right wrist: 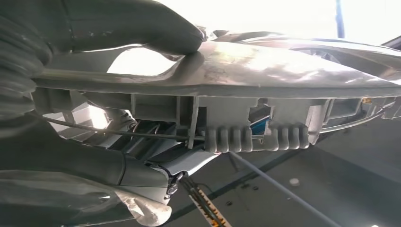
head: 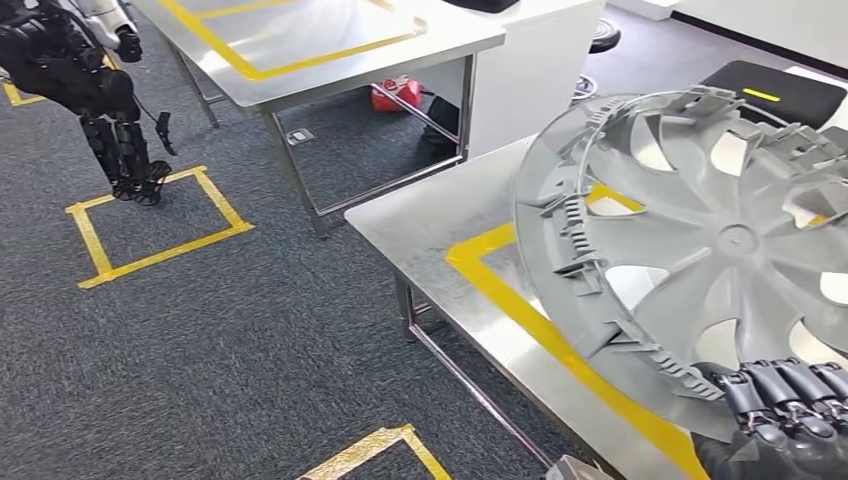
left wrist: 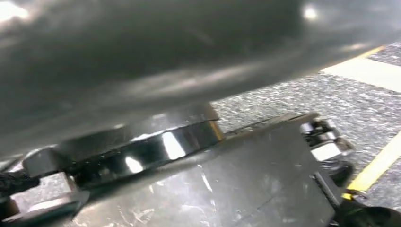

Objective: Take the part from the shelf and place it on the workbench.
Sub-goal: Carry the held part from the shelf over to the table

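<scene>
The part is a large grey wheel cover [head: 720, 240] with spokes and clip tabs around its rim. It hangs tilted above the steel workbench [head: 430, 215], over the yellow tape outline [head: 520, 300]. My right hand [head: 790, 410] grips its lower rim at the bottom right. In the right wrist view the thick grey thumb [right wrist: 132, 28] presses on one face of the cover's rim [right wrist: 265, 71], with the rest of my right hand [right wrist: 71, 161] under it. A blurred dark grey mass [left wrist: 142, 56] lies across the left wrist view; no fingers can be made out there.
A second steel table [head: 330, 40] with yellow tape stands behind, beside a white cabinet [head: 530, 70]. A red object [head: 395, 95] lies under it. Another robot's dark legs [head: 110, 110] stand on a yellow floor square [head: 150, 225]. A black pad [head: 770, 90] lies far right.
</scene>
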Controlling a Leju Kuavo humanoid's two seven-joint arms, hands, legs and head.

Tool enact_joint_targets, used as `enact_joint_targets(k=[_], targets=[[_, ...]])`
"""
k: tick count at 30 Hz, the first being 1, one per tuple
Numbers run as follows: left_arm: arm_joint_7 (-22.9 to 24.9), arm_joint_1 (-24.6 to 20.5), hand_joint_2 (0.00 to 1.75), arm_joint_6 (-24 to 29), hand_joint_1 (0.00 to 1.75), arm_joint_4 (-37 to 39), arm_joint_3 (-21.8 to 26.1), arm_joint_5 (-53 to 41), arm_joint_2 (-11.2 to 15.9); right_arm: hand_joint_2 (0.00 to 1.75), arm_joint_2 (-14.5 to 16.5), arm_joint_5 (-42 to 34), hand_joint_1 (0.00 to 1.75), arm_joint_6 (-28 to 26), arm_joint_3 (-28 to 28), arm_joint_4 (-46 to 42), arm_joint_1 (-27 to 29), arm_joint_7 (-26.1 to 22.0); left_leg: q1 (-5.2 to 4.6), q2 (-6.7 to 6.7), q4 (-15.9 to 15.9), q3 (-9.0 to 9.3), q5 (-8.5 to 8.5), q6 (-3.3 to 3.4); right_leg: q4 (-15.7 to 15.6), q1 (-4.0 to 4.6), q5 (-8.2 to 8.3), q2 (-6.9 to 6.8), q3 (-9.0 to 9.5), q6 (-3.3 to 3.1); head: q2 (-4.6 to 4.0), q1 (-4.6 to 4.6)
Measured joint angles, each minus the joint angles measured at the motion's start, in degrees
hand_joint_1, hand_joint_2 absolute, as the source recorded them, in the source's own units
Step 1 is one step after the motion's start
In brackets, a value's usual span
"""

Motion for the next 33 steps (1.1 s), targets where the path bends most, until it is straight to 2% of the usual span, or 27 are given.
enact_joint_targets(k=[1,3,5,6,7,8,9,10,11,12,13,14,16,18,19,21,22,23,24,25,27,28,29,30,31,32,33], targets=[[0.0,0.0,0.0,0.0,0.0,0.0,0.0,0.0,0.0,1.75,0.0,0.0,1.75,0.0,0.0,0.0,0.1,0.2,0.04,0.59,-0.2,0.03,0.19,0.19,0.1,-0.11,0.0,0.05,-0.33,0.31,0.0,0.01],[0.0,0.0,0.0,0.0,0.0,0.0,0.0,0.0,0.0,1.75,0.0,0.0,1.75,0.0,0.0,0.0,0.1,0.4,0.19,1.87,-0.8,0.13,0.6,0.7,2.2,0.0,-1.4,-1.93,-1.68,0.78,0.0,0.25],[0.0,0.0,0.0,0.0,0.0,0.1,0.0,0.1,-0.1,1.75,0.0,0.0,1.75,0.0,0.0,0.0,0.0,0.4,0.21,3.32,-1.1,0.13,0.76,1.01,8.5,0.09,-4.88,-4.66,-4.76,1.15,0.0,0.59],[0.0,0.0,0.0,-0.1,0.0,0.2,0.0,0.1,0.0,1.75,0.0,0.0,1.75,0.0,0.0,0.1,0.0,0.4,0.17,4.09,-1.1,0.08,0.74,1.06,12.3,0.02,-6.57,-5.22,-6.53,1.36,0.0,0.71],[0.0,0.1,0.0,-0.1,0.0,0.3,0.0,0.1,0.0,1.75,0.0,0.0,1.75,0.0,0.0,0.1,0.0,0.4,0.14,4.84,-1.1,0.05,0.7,1.07,15.1,-0.05,-7.46,-5.47,-7.76,1.55,-0.01,0.72],[-0.1,0.1,0.0,-0.1,0.0,0.3,0.0,0.1,0.0,1.75,0.0,0.0,1.75,0.0,-0.1,0.2,0.0,0.4,0.14,5.55,-1.1,0.05,0.66,1.05,15.9,-0.11,-7.3,-5.65,-8.05,1.71,-0.01,0.73],[-0.1,0.0,0.0,-0.1,0.0,0.4,0.0,0.1,0.0,1.75,0.0,0.0,1.75,0.0,-0.1,0.2,0.0,0.4,0.15,6.17,-1.1,0.08,0.61,0.99,14.4,-0.17,-6.09,-5.89,-7.14,1.82,-0.01,0.73],[-0.2,0.0,0.0,-0.1,0.0,0.4,0.0,0.1,0.0,1.75,0.0,0.0,1.75,0.0,-0.1,0.2,0.0,0.4,0.18,6.71,-1.0,0.16,0.52,0.87,10.8,-0.22,-4.2,-6.41,-5.12,1.88,-0.01,0.73],[-0.3,0.0,0.0,-0.1,0.0,0.4,0.0,0.0,0.0,1.75,0.0,0.0,1.75,0.0,-0.1,0.2,0.0,0.4,0.12,7.2,-1.0,0.28,0.4,0.67,6.5,-0.17,-2.73,-7.56,-2.75,1.92,-0.01,0.74],[-0.4,0.0,0.0,-0.1,0.0,0.5,0.0,0.0,0.0,1.75,0.0,0.0,1.75,0.0,-0.1,0.3,0.0,0.5,-0.01,7.59,-0.9,0.34,0.24,0.41,2.8,-0.1,-1.67,-8.43,-0.67,1.69,-0.01,0.76],[-0.4,0.0,0.0,-0.1,0.0,0.5,0.0,0.0,0.1,1.75,0.0,0.0,1.75,0.0,-0.1,0.3,0.0,0.5,-0.17,7.95,-0.7,0.4,0.11,0.14,0.5,0.0,-1.19,-9.04,0.67,1.38,-0.01,0.74],[-0.4,0.0,0.0,-0.1,0.0,0.5,0.0,0.0,0.1,1.75,0.0,0.0,1.75,0.0,-0.1,0.3,0.0,0.5,-0.32,8.31,-0.6,0.44,0.05,-0.13,-0.3,0.12,-1.27,-9.26,1.14,1.02,-0.01,0.68],[-0.5,-0.1,0.0,-0.1,0.0,0.5,0.0,0.0,0.1,1.75,0.0,0.0,1.75,0.0,-0.2,0.3,0.1,0.5,-0.35,8.93,-0.5,0.54,-0.1,-0.62,-0.3,0.14,-1.03,-8.2,1.03,0.24,-0.01,0.59],[-0.5,-0.1,0.0,-0.1,0.0,0.5,0.0,0.0,0.1,1.75,0.0,0.0,1.75,0.0,-0.2,0.3,0.1,0.5,-0.11,7.6,1.2,-0.02,-1.6,-1.24,-0.4,-0.01,-0.82,-7.25,0.96,-0.43,-0.01,0.43],[-0.6,-0.1,0.0,-0.1,0.0,0.6,0.0,0.0,0.1,1.75,0.1,0.0,1.75,0.0,-0.3,0.3,0.1,0.5,0.01,6.47,3.8,-1.06,-3.23,-1.51,-0.5,-0.09,-0.71,-6.77,0.97,-0.76,-0.01,0.31],[-0.6,-0.1,0.0,-0.1,0.0,0.7,0.0,-0.1,0.2,1.75,0.1,0.0,1.75,0.0,-0.3,0.3,0.0,0.5,0.13,4.82,11.7,-4.57,-7.08,-1.67,-0.5,0.01,-0.64,-5.7,0.88,-1.18,-0.01,0.1],[-0.6,-0.1,0.0,0.0,0.0,0.7,0.0,-0.3,0.2,1.75,0.2,0.0,1.75,0.0,-0.3,0.3,0.0,0.5,0.13,4.61,15.2,-6.19,-8.26,-1.63,-0.5,0.1,-0.62,-5.07,0.86,-1.27,-0.01,0.07],[-0.6,-0.1,0.0,0.1,0.0,0.7,0.0,-0.4,0.2,1.75,0.2,0.0,1.75,0.0,-0.3,0.3,0.0,0.6,0.12,4.52,16.8,-7.04,-8.3,-1.5,-0.4,0.2,-0.6,-4.4,0.87,-1.33,-0.01,0.06],[-0.6,-0.2,0.0,0.2,0.0,0.8,0.0,-0.6,0.2,1.75,0.2,0.0,1.75,0.0,-0.3,0.3,0.1,0.6,0.11,4.38,16.2,-6.85,-7.17,-1.27,-0.4,0.28,-0.59,-3.71,0.91,-1.35,-0.01,0.05],[-0.5,-0.2,0.0,0.3,0.0,0.8,0.0,-0.7,0.2,1.75,0.2,0.0,1.75,0.0,-0.4,0.3,0.1,0.7,0.08,4.07,13.4,-5.65,-5.13,-0.96,-0.4,0.36,-0.58,-2.98,0.99,-1.35,-0.01,0.04],[-0.4,-0.2,0.0,0.5,0.0,0.8,0.0,-0.8,0.2,1.75,0.2,0.0,1.75,0.0,-0.4,0.3,0.1,0.7,0.06,1.94,5.4,-2.11,-1.09,-0.17,-0.3,0.48,-0.54,-1.66,1.04,-1.25,-0.01,0.08],[-0.3,-0.2,0.0,0.5,0.0,0.8,0.0,-0.8,0.2,1.75,0.2,0.0,1.75,0.0,-0.4,0.3,0.1,0.7,0.05,0.81,2.3,-0.78,-0.11,0.09,-0.3,0.45,-0.49,-1.05,0.89,-1.1,-0.01,0.05],[-0.1,-0.2,0.0,0.6,0.0,0.8,0.0,-0.8,0.2,1.75,0.2,0.0,1.75,0.0,-0.5,0.3,0.1,0.7,-0.02,-0.04,0.6,-0.09,0.17,0.25,-0.2,0.34,-0.4,-0.53,0.65,-0.84,-0.01,0.07],[0.0,-0.2,0.0,0.6,0.0,0.9,0.0,-0.7,0.2,1.75,0.3,0.0,1.75,0.0,-0.5,0.3,0.2,0.7,-0.09,-0.26,0.2,0.06,-0.02,0.3,-0.2,0.21,-0.27,-0.01,0.38,-0.5,0.0,0.05],[0.2,-0.3,0.0,0.6,0.0,0.9,0.0,-0.7,0.2,1.75,0.3,0.0,1.75,0.0,-0.5,0.3,0.3,0.7,-0.11,0.2,-0.2,0.12,0.05,0.37,-0.3,0.07,-0.13,0.52,0.08,-0.13,0.0,0.02],[0.3,-0.3,0.0,0.5,0.0,0.9,0.0,-0.6,0.2,1.75,0.3,0.0,1.75,0.0,-0.5,0.3,0.5,0.7,-0.06,0.81,-0.5,0.17,0.24,0.54,-0.1,0.04,-0.23,0.3,-0.23,0.19,0.0,0.06],[0.3,-0.3,0.0,0.5,0.0,0.9,0.0,-0.5,0.1,1.75,0.3,0.0,1.75,0.0,-0.5,0.3,0.6,0.7,0.06,1.43,-0.9,0.26,0.45,0.79,0.7,0.1,-0.83,-0.63,-0.8,0.48,0.0,0.2]])
